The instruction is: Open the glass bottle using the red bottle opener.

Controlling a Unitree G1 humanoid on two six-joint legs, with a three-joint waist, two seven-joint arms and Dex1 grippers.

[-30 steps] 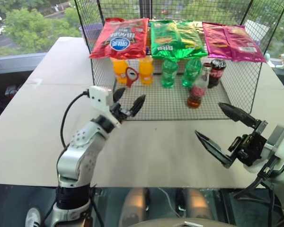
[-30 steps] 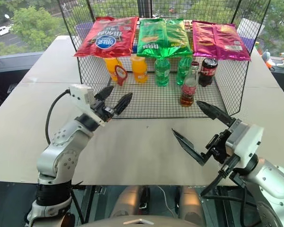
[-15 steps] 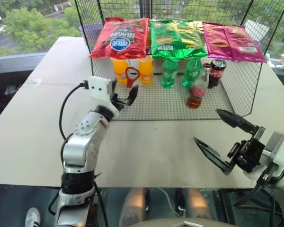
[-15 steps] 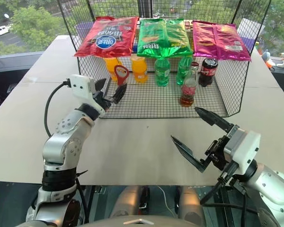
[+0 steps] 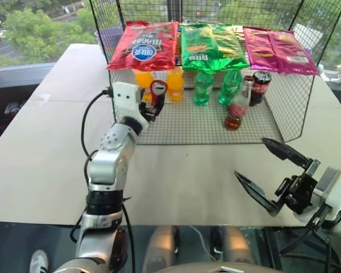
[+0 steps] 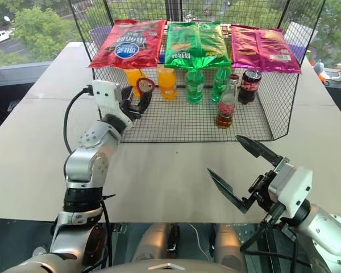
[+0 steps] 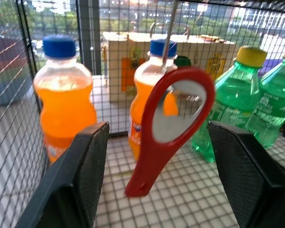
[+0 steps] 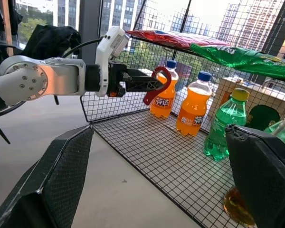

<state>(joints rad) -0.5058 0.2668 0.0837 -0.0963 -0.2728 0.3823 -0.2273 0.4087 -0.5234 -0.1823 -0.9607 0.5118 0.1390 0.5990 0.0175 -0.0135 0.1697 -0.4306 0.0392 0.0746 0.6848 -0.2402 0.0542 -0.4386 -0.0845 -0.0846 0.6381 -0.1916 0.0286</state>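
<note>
The red bottle opener [image 7: 168, 121] hangs from a thin wire inside the mesh rack, in front of two orange soda bottles. My left gripper [image 5: 150, 106] reaches into the rack's left end and stands open, one black finger [image 7: 80, 175] on each side of the opener with a gap on both sides. The glass bottle [image 5: 237, 108] stands upright on the rack floor further right, capped, with brownish liquid at its base. My right gripper [image 5: 251, 158] hovers wide open and empty over the table's near right edge, well short of the rack.
The wire mesh rack [image 5: 284, 108] carries red, green and pink snack bags [image 5: 145, 45] on top. Inside stand orange bottles [image 7: 64, 97], green bottles [image 5: 203, 86] and a dark cola bottle [image 5: 260, 85]. Bare tabletop [image 5: 182, 170] lies between the rack and me.
My left gripper has gone forward into the rack until its fingers flank the hanging opener, and they have narrowed somewhat. The right gripper has hardly moved.
</note>
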